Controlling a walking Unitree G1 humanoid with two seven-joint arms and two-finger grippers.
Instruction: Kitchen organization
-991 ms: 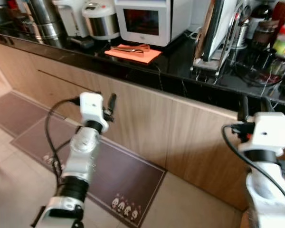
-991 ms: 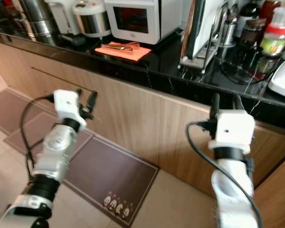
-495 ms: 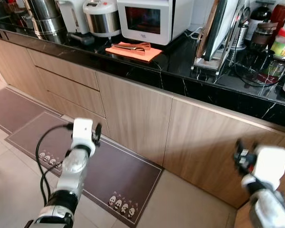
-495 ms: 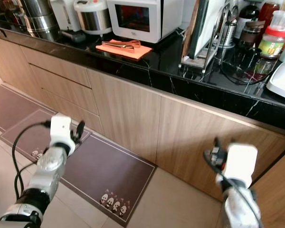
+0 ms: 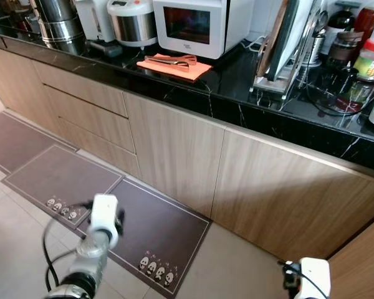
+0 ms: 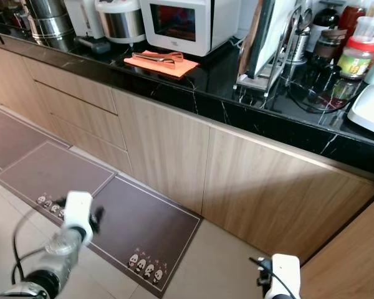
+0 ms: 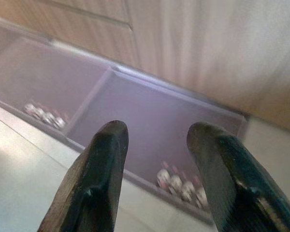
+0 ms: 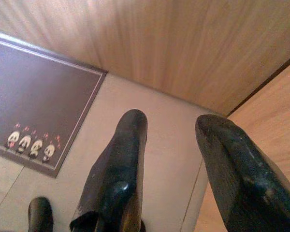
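Both arms hang low in front of the wooden cabinets (image 5: 174, 156), nothing held. Left tool (image 7: 157, 159) is released, its two black fingers (image 7: 104, 179) spread apart with the brown floor mat (image 5: 159, 230) showing between them; in the head views the left arm sits low over the near edge of that mat. Right tool (image 8: 171, 154) is also released, fingers (image 8: 121, 169) parted, pointing down at the tiled floor (image 8: 154, 135) just beside the mat corner and the cabinet base. Only the right wrist's white housing shows at the bottom of the head views.

Task things are up on the black bench (image 5: 237, 81), well apart from both tools:
- Orange cloth (image 5: 173, 66) lies flat near the bench front edge, in front of the white microwave (image 5: 196, 25).
- Tongs-like utensil (image 5: 171, 60) rests on top of the cloth.
- Rice cooker (image 5: 132, 22) stands left of the microwave, touching or just beside it; cannot tell which.
- Steel pot (image 5: 57, 22) at far left.
- Rack with upright boards (image 5: 287, 43) right of the microwave.
- Jars and bottles (image 5: 364, 50) crowd the far right end.

A second mat (image 5: 19, 134) lies further left along the cabinets. Left wrist view is blurred.
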